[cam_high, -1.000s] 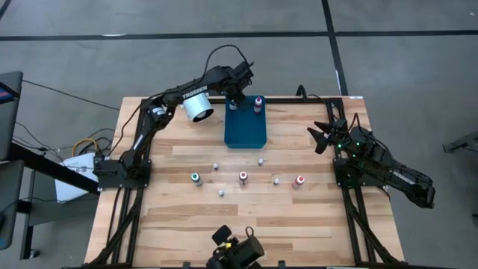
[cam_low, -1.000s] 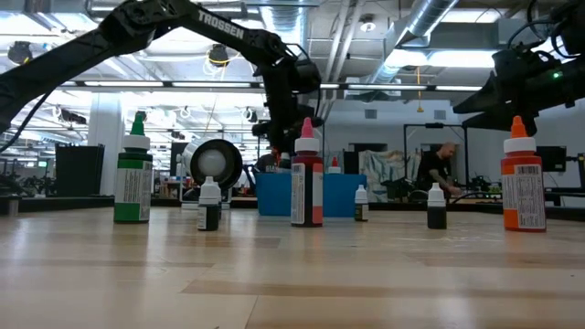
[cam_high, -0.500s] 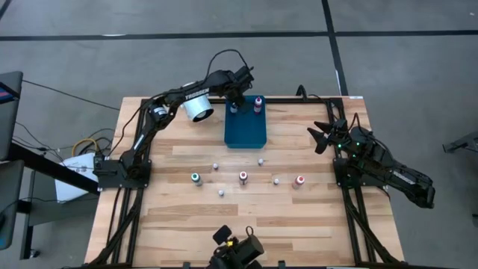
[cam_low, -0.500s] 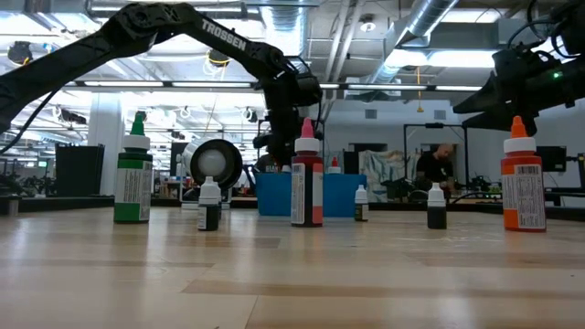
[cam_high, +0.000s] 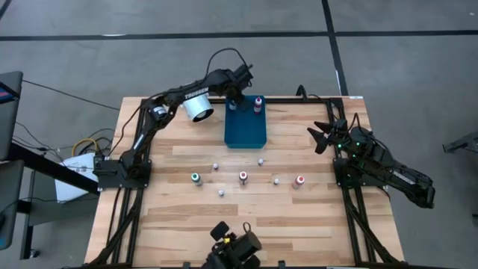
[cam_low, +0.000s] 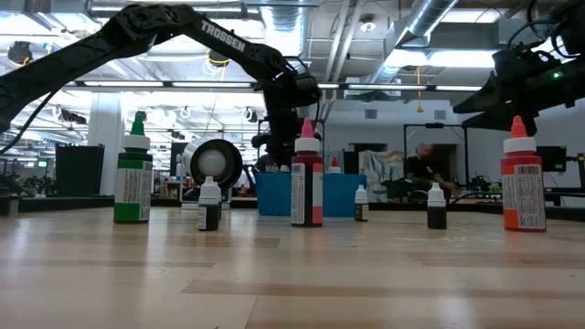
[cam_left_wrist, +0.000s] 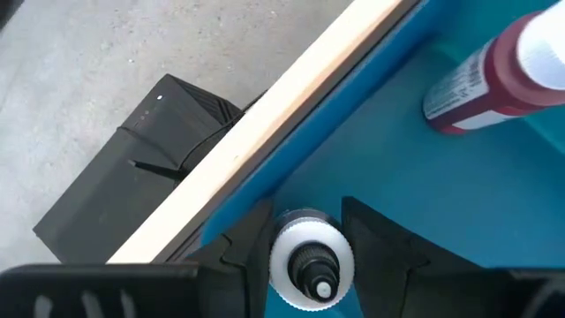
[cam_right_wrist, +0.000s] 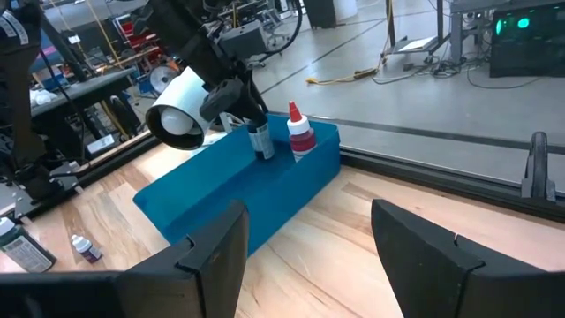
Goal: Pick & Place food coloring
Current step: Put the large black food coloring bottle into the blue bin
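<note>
My left gripper [cam_high: 234, 99] reaches over the far left corner of the blue tray [cam_high: 246, 131] and is shut on a black food coloring bottle [cam_right_wrist: 260, 141]. In the left wrist view its white ribbed cap [cam_left_wrist: 311, 263] shows between my fingers. A dark red bottle [cam_high: 258, 104] stands in the tray beside it. Whether the held bottle's base touches the tray floor, I cannot tell. On the table stand green [cam_high: 196, 178], pink-topped [cam_high: 243, 176] and orange-red [cam_high: 299, 180] bottles. My right gripper [cam_high: 323, 138] waits open at the right edge. My left gripper pinches the black bottle between its two fingers [cam_left_wrist: 380, 252], one on either side at the white cap [cam_left_wrist: 284, 265]. The fingers come from above, slanting down toward the tray's far end. The bottle stays upright below them, over the tray's far left corner.
A large white cylinder [cam_high: 199, 107] lies left of the tray, close to my left arm. Several tiny white bottles [cam_high: 261, 161] dot the middle of the table among the larger ones. A black device [cam_high: 233, 248] sits at the near edge.
My left gripper has sunk a little toward the tray's far left corner, still shut on the black bottle, which stays upright.
</note>
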